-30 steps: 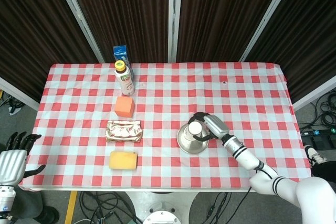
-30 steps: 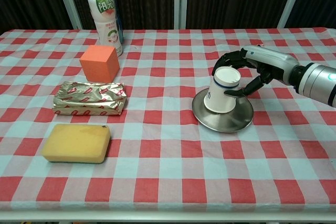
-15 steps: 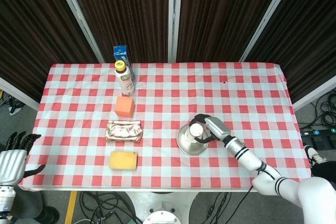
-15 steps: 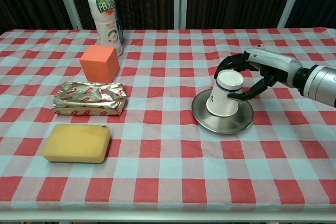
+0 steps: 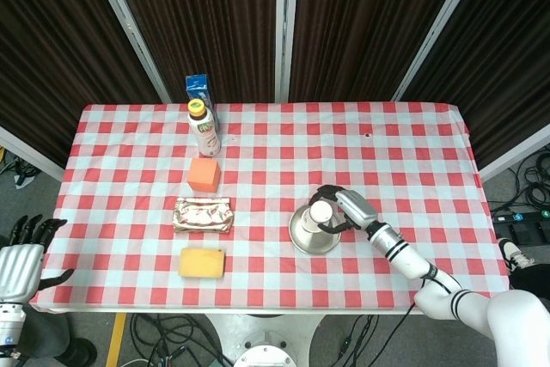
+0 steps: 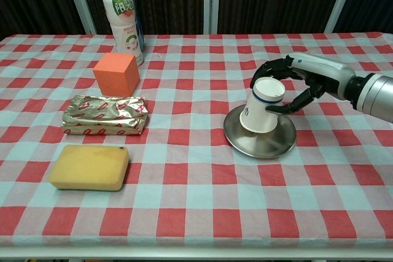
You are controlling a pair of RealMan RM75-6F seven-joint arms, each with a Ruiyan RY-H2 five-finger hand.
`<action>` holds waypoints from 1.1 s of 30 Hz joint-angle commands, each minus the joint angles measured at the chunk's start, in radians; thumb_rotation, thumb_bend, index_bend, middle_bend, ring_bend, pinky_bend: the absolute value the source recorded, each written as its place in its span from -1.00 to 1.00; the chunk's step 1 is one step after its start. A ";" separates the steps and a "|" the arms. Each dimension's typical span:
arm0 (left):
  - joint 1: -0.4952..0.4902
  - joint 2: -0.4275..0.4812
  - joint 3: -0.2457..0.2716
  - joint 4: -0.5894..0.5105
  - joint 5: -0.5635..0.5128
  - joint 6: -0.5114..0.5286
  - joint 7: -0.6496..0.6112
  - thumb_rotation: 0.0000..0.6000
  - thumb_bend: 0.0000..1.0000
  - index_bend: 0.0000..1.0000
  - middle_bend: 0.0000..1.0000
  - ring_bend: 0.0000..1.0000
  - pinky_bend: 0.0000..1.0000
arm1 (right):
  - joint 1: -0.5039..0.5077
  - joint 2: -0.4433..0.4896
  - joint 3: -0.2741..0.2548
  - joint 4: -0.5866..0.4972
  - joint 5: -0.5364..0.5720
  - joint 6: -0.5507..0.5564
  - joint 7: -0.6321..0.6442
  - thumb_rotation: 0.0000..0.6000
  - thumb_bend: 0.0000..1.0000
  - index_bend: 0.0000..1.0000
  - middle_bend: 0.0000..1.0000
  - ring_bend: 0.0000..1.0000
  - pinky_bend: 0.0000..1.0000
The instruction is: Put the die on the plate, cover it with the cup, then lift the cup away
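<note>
Dark panelled screens with pale metal posts stand behind the counter (image 5: 412, 139), which wears a red-and-white checked cloth. Against the frames from a second ago little has shifted: the cup (image 6: 261, 110) leans a touch more on the plate (image 6: 260, 140), and the right hand (image 6: 293, 84) with its forearm has drawn slightly toward the counter's right edge, while every other thing lies where it did.

The right hand is wrapped about the upper part of the upturned white paper cup, dark fingers (image 6: 265, 72) curling over the far side and the thumb pressing the near side, so it is grasping the cup. The cup sits mouth down and tilted on the round metal plate, in the right half of the counter toward its front edge. The die cannot be seen in either view. The left hand (image 5: 24, 255) hangs off the counter's front left corner, holding nothing, its fingers spread apart.

Only the head view shows the left hand, along with the full outline of the counter and the blue carton (image 5: 199, 90) standing behind the bottle (image 5: 204, 127) near the back edge. The chest view gives the cup's lean, its blue rim line and the small print on its side, which the head view flattens. Both views show the orange block (image 6: 115, 73), the foil packet (image 6: 105, 115) and the yellow sponge (image 6: 89, 167) in a row running from the bottle toward the front edge in the left half.
</note>
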 commanded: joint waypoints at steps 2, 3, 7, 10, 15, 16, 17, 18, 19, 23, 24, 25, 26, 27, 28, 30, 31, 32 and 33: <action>-0.002 0.000 -0.001 -0.001 0.001 -0.002 0.003 1.00 -1.00 -0.65 -0.66 -0.86 -0.94 | 0.006 0.033 -0.067 -0.057 -0.077 0.024 0.025 1.00 -0.38 0.06 -0.24 -0.67 -0.67; -0.003 -0.001 -0.001 -0.001 0.002 -0.002 0.003 1.00 -1.00 -0.65 -0.66 -0.86 -0.94 | 0.006 0.038 -0.074 -0.063 -0.085 0.028 0.029 1.00 -0.38 0.06 -0.24 -0.67 -0.67; -0.004 0.000 -0.001 -0.001 0.003 -0.003 0.003 1.00 -1.00 -0.65 -0.66 -0.86 -0.94 | 0.006 0.027 -0.052 -0.036 -0.056 0.019 0.012 1.00 -0.38 0.06 -0.23 -0.67 -0.67; -0.003 0.001 -0.001 -0.002 0.005 0.001 0.003 1.00 -1.00 -0.65 -0.66 -0.86 -0.94 | 0.011 0.002 -0.016 0.005 -0.006 -0.011 0.002 1.00 -0.38 0.06 -0.24 -0.67 -0.67; 0.002 0.003 0.000 -0.004 0.000 0.004 0.001 1.00 -1.00 -0.65 -0.66 -0.86 -0.94 | 0.012 0.004 -0.043 -0.009 -0.044 0.010 0.010 1.00 -0.38 0.06 -0.24 -0.67 -0.67; 0.002 0.002 0.000 -0.004 0.000 0.003 0.001 1.00 -1.00 -0.65 -0.66 -0.86 -0.94 | 0.012 0.010 -0.056 -0.019 -0.060 0.017 0.015 1.00 -0.38 0.06 -0.24 -0.67 -0.67; 0.002 0.002 0.000 -0.004 0.000 0.003 0.002 1.00 -1.00 -0.65 -0.66 -0.86 -0.94 | 0.012 0.016 -0.070 -0.028 -0.077 0.025 0.019 1.00 -0.38 0.06 -0.24 -0.67 -0.67; 0.001 0.002 0.000 -0.004 0.001 0.003 0.002 1.00 -1.00 -0.65 -0.66 -0.86 -0.94 | 0.012 0.018 -0.076 -0.029 -0.084 0.029 0.018 1.00 -0.38 0.05 -0.24 -0.67 -0.67; 0.001 0.002 0.001 -0.004 0.002 0.003 0.002 1.00 -1.00 -0.65 -0.66 -0.86 -0.94 | 0.012 0.018 -0.077 -0.024 -0.084 0.028 0.014 1.00 -0.38 0.05 -0.24 -0.67 -0.67; 0.002 0.002 0.001 -0.002 0.004 0.005 0.000 1.00 -1.00 -0.65 -0.66 -0.86 -0.94 | 0.005 -0.007 -0.039 0.022 -0.027 0.005 -0.010 1.00 -0.37 0.05 -0.24 -0.67 -0.67; 0.003 0.002 0.001 -0.002 0.003 0.005 -0.001 1.00 -1.00 -0.65 -0.66 -0.86 -0.94 | 0.004 -0.014 -0.028 0.034 -0.013 0.000 -0.017 1.00 -0.37 0.05 -0.24 -0.67 -0.67; 0.003 0.003 0.001 -0.002 0.002 0.005 -0.002 1.00 -1.00 -0.65 -0.66 -0.86 -0.94 | 0.004 -0.017 -0.024 0.038 -0.010 0.000 -0.019 1.00 -0.37 0.05 -0.24 -0.67 -0.67; 0.004 0.003 0.001 -0.002 0.002 0.005 -0.002 1.00 -1.00 -0.65 -0.66 -0.86 -0.94 | 0.004 -0.017 -0.025 0.036 -0.012 0.004 -0.018 1.00 -0.37 0.05 -0.24 -0.67 -0.67; 0.004 0.002 0.001 -0.002 0.001 0.004 -0.003 1.00 -1.00 -0.65 -0.66 -0.86 -0.94 | 0.005 -0.015 -0.031 0.028 -0.023 0.012 -0.015 1.00 -0.37 0.05 -0.24 -0.67 -0.67; 0.004 0.002 0.002 -0.001 0.000 0.003 -0.003 1.00 -1.00 -0.65 -0.66 -0.86 -0.94 | 0.005 -0.011 -0.040 0.018 -0.035 0.018 -0.012 1.00 -0.37 0.05 -0.24 -0.67 -0.67; 0.003 0.001 0.002 0.000 0.001 0.002 -0.003 1.00 -1.00 -0.65 -0.66 -0.86 -0.94 | 0.008 0.000 -0.066 -0.010 -0.068 0.030 -0.004 1.00 -0.37 0.05 -0.24 -0.67 -0.67; 0.003 0.001 0.001 0.000 0.002 0.002 -0.003 1.00 -1.00 -0.65 -0.66 -0.86 -0.94 | 0.010 0.005 -0.076 -0.020 -0.082 0.035 -0.002 1.00 -0.37 0.05 -0.24 -0.67 -0.67; 0.002 0.000 0.001 0.001 0.002 0.003 -0.003 1.00 -1.00 -0.65 -0.66 -0.86 -0.94 | 0.011 0.010 -0.083 -0.028 -0.092 0.042 -0.003 1.00 -0.37 0.05 -0.24 -0.67 -0.67; 0.002 0.000 0.001 0.002 0.003 0.003 -0.004 1.00 -1.00 -0.65 -0.66 -0.86 -0.94 | 0.010 0.013 -0.085 -0.031 -0.096 0.048 -0.011 1.00 -0.37 0.04 -0.24 -0.67 -0.67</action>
